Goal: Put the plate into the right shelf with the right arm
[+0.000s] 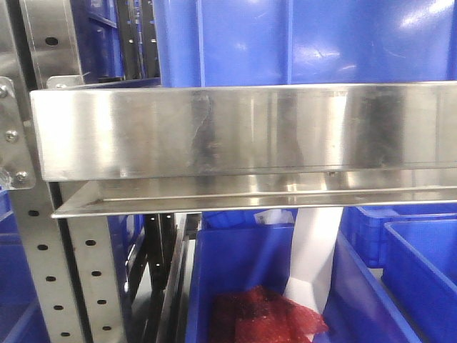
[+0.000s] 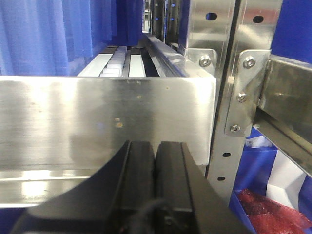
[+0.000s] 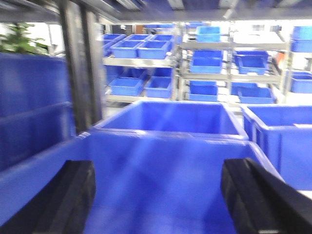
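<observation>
plate: not seen in any view, place unknown | handling: judged stiff, glossy, slippery, breakable; best pinched at rim | right gripper [image 3: 156, 195]: jaws wide apart, empty, above a blue bin [image 3: 165, 122] | left gripper [image 2: 155, 161]: jaws pressed together near the left shelf lip

Bin [image 1: 300, 39] on shelf [image 1: 243, 132].

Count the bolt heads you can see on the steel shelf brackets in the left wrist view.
4. One bolt head is on the left-hand bracket; three run down the right-hand bracket: top, middle, bottom. More may be hidden.
</observation>
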